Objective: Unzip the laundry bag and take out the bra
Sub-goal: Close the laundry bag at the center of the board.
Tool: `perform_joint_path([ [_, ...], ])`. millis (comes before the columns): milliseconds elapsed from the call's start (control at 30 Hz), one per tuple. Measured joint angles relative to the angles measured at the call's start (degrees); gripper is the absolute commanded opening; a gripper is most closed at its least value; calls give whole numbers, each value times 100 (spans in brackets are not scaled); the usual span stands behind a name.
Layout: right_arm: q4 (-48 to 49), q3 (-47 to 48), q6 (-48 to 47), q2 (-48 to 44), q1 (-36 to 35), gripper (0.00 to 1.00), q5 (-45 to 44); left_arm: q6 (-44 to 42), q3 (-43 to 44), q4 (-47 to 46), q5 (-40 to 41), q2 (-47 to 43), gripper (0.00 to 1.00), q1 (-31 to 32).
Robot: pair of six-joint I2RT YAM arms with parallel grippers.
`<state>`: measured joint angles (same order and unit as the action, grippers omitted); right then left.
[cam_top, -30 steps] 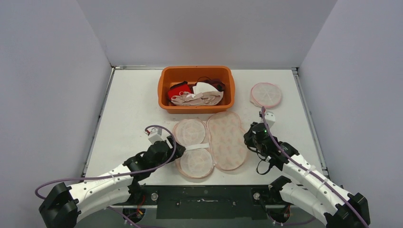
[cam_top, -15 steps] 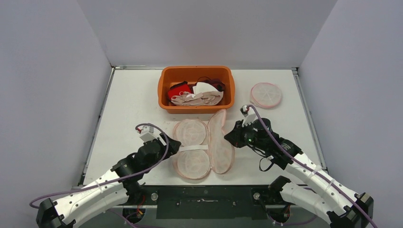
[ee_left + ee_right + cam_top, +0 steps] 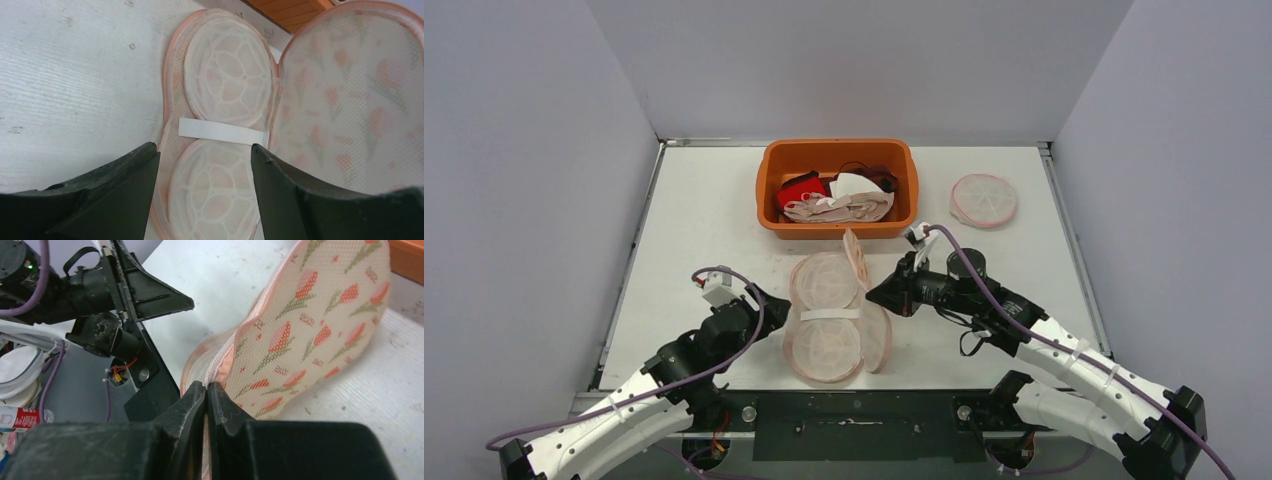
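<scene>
The right gripper point(image 3: 206, 387) had its fingers pressed together on the pink-trimmed rim of the laundry bag's flap point(image 3: 310, 330), pinching it so the tulip-printed flap stood on edge above the bag's lower half. The left gripper point(image 3: 202, 150) hung with its fingers spread, holding nothing, low over the near left edge of the laundry bag point(image 3: 824, 345), which lay unzipped and open at the middle of the white table point(image 3: 704, 230). Two rounded mesh cups point(image 3: 227, 85) sat inside the lower half under a white elastic band point(image 3: 220, 131); whether they were the garment itself could not be told. Beyond stood an orange tub point(image 3: 834, 146) of mixed clothing, with a small round pink pouch point(image 3: 984, 200) to its right.
</scene>
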<state>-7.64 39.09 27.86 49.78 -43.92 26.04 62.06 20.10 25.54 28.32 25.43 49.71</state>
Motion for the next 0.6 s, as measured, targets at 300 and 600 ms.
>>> perform_joint_path([
  [300,527,79,-74,822,-859,5,-118,33,-9,101,-4,17,65,0],
  [600,841,365,-321,1744,-1759,5,-804,39,-2,330,-4,-337,81,-7],
])
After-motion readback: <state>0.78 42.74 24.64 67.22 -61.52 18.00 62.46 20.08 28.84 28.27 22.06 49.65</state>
